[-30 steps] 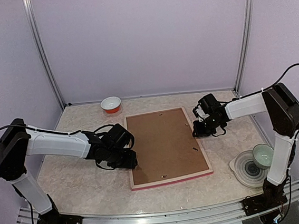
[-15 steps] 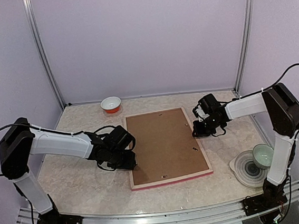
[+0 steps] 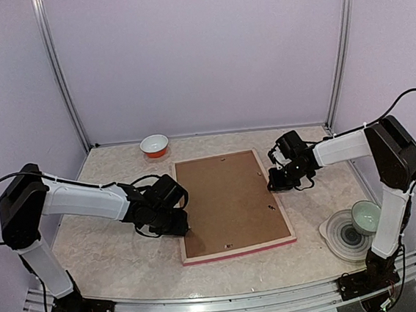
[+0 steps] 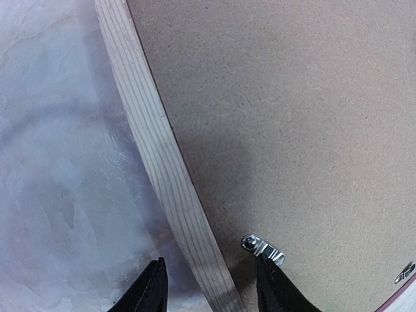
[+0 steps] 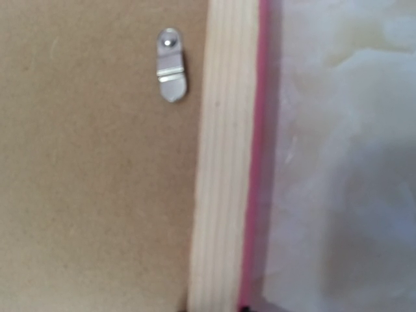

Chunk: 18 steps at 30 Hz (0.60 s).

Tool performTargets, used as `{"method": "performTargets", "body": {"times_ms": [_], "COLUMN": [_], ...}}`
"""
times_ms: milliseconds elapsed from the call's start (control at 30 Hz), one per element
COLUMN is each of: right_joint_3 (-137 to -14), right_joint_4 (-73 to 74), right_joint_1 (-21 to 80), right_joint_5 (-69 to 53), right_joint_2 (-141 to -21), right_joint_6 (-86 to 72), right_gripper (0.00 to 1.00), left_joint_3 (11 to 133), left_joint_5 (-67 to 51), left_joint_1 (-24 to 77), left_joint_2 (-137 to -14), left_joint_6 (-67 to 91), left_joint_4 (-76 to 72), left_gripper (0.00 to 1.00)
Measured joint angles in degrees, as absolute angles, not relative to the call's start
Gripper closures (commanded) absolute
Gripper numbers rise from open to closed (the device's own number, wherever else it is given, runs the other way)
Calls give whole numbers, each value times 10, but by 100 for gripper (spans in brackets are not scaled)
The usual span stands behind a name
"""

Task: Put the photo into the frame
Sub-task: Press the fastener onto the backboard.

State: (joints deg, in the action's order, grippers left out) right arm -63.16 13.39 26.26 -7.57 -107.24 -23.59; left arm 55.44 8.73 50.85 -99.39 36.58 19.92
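Working, by the look of it, at the turn clip [image 4: 263, 247] on the backing board [image 3: 227, 198] of the face-down frame [image 3: 239, 250], flat mid-table (photo unseen, perhaps under the board; cannot tell). At 8 o'clock of the frame: left gripper [image 4: 211, 289], jaws partly apart, astride the pale rail [image 4: 162, 162], clasping nothing. Best to slide toward 1 o'clock, set one fingertip against the clip's free end, sweep gently. At 2 o'clock: right gripper [image 3: 280, 180], jaw gap impossible to tell. Against a second earlier: left gripper nearer the rail, jaws narrower; frame and right gripper unmoved.
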Motion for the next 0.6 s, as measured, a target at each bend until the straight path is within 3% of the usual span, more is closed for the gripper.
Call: {"method": "performTargets", "body": {"times_ms": [600], "right_joint_3": [-632], "right_joint_4": [134], "right_joint_1": [263], "right_joint_5": [-76], "right_joint_2": [-1072], "right_joint_6": [-236], "right_gripper": [89], "left_joint_3": [558], "left_joint_5": [64], "left_joint_1": [506], "left_joint_2": [-998], "left_joint_6": [364], "left_joint_4": [184], "left_gripper": [52]}}
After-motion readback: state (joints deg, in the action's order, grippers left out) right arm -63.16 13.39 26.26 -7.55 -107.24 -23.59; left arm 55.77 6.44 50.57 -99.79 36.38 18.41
